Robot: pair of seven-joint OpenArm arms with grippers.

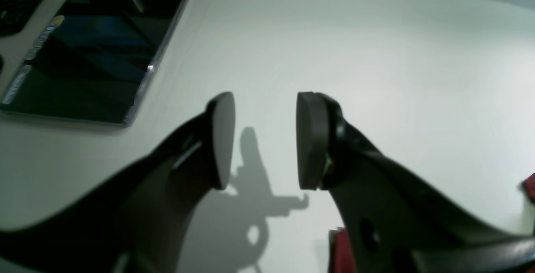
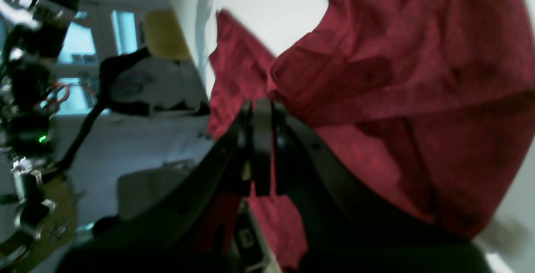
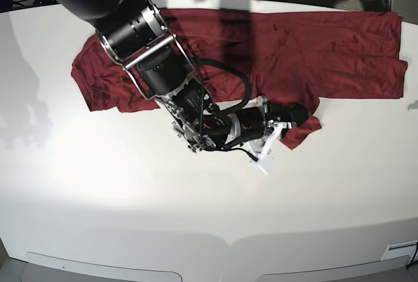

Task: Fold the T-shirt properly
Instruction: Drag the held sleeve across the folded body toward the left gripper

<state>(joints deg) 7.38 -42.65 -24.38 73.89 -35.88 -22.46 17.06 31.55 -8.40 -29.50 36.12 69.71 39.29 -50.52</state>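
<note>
T-shirt [image 3: 307,47]: spread across the far side of the white table [image 3: 196,210], wrinkled, no neat fold visible.
Right gripper [image 2: 262,147]: clamped on a near edge of the cloth at mid-table, in the base view.
Left gripper [image 1: 265,139]: released, jaws apart over bare table, nothing between them.
Done: a lower flap seemingly drawn up.
Left: probably most of the folding, sleeves and body alike.

The maroon T-shirt [image 3: 307,47] lies spread wide across the far half of the white table [image 3: 196,217], the right arm [image 3: 163,66] reaching over it to its near edge.
</note>
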